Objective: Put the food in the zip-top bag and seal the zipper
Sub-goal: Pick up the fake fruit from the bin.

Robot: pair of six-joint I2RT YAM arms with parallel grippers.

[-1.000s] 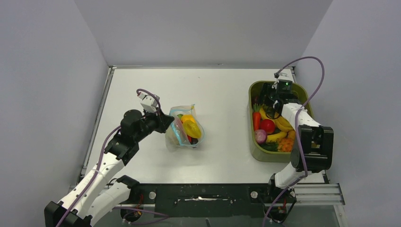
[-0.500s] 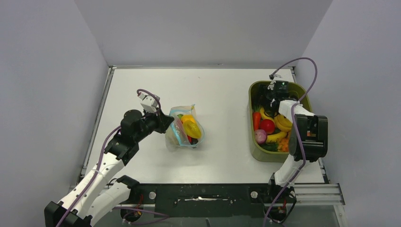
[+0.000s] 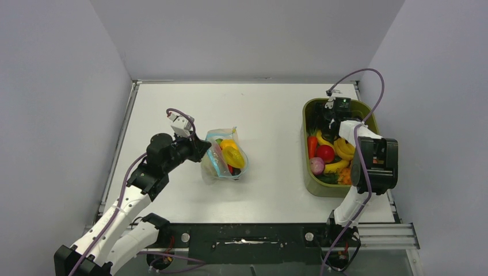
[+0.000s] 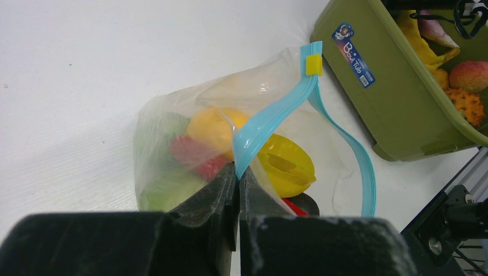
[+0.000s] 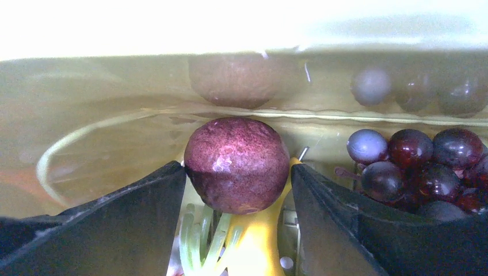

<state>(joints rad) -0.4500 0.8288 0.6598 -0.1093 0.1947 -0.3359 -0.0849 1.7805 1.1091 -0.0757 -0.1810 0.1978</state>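
The clear zip-top bag [image 3: 223,160] lies mid-table with several toy foods inside, a yellow pepper [image 4: 285,167] at its open mouth. My left gripper [image 3: 201,150] is shut on the blue-teal zipper [image 4: 276,109] strip and holds that edge up [image 4: 237,171]; the small yellow end [image 4: 313,64] is at the far tip. My right gripper [image 3: 329,122] is down in the olive-green bin [image 3: 313,187]. In the right wrist view its fingers [image 5: 237,168] touch both sides of a dark red-purple round fruit [image 5: 236,144] that rests on a yellow banana [image 5: 265,241].
The bin holds more food: bananas, a red tomato [image 3: 326,153], a carrot [image 3: 312,146] and dark grapes [image 5: 426,164] right of the fruit. The bin wall [image 5: 115,115] stands close behind it. The bin's corner shows in the left wrist view [image 4: 368,86].
The right arm has swung its elbow left and moved the gripper slightly toward the bin's far end. The left arm and the bag have not moved.
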